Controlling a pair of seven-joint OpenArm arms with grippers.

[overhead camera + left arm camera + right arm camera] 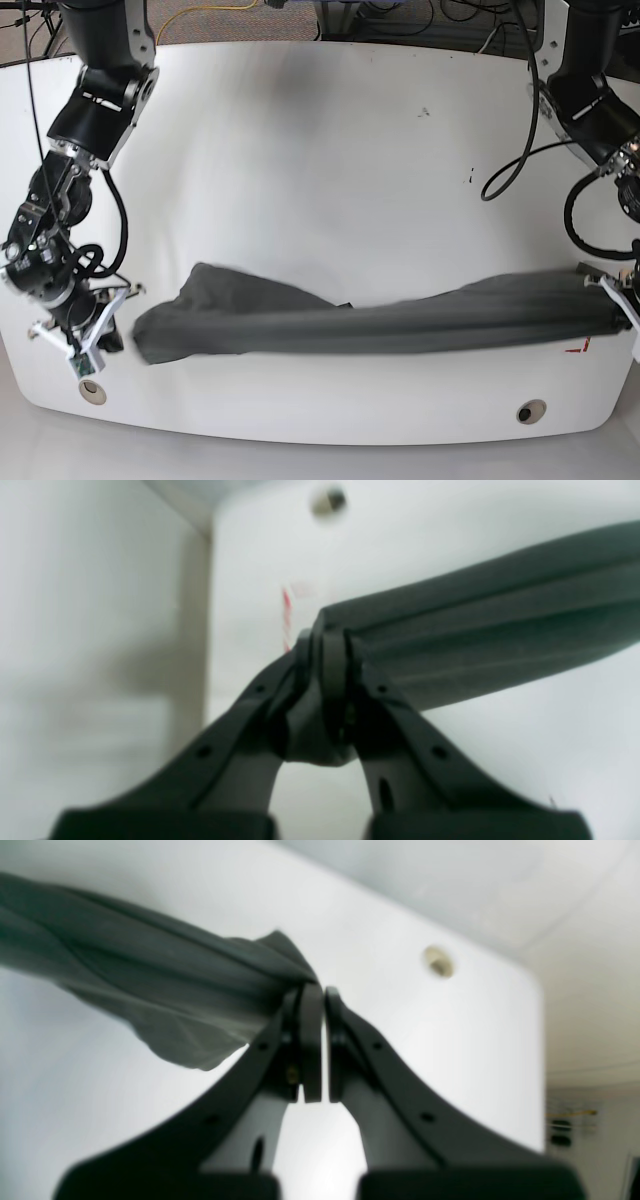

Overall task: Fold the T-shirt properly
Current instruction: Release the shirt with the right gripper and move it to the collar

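The T-shirt (370, 322) hangs stretched between my two grippers as a long, dark grey, bunched band, running across the near part of the white table (320, 150). In the base view it reaches from a rumpled end on that view's left to a narrower gathered end on its right, sagging a little in between, with a fold of cloth spreading toward the table's middle.

My left gripper (327, 640) is clamped on one end of the shirt (480, 630): a wad of fabric sits pinched between the closed jaws and bulges out below them, while the rest runs off to the right of the wrist view in long parallel folds. My right gripper (314, 990) is pressed together at the other end (165, 990). The tips meet right where the cloth gathers into a point, and the fabric fans away to the left and droops in a loose flap.

Beyond the shirt, a small round hole (531, 411) sits in the table near its front edge, with another (92, 392) near the corner beside my right arm (70, 200). A red mark (575, 348) shows on the table just beside the shirt's end at my left gripper. Black cables (520, 160) trail over the surface near my left arm (590, 100).
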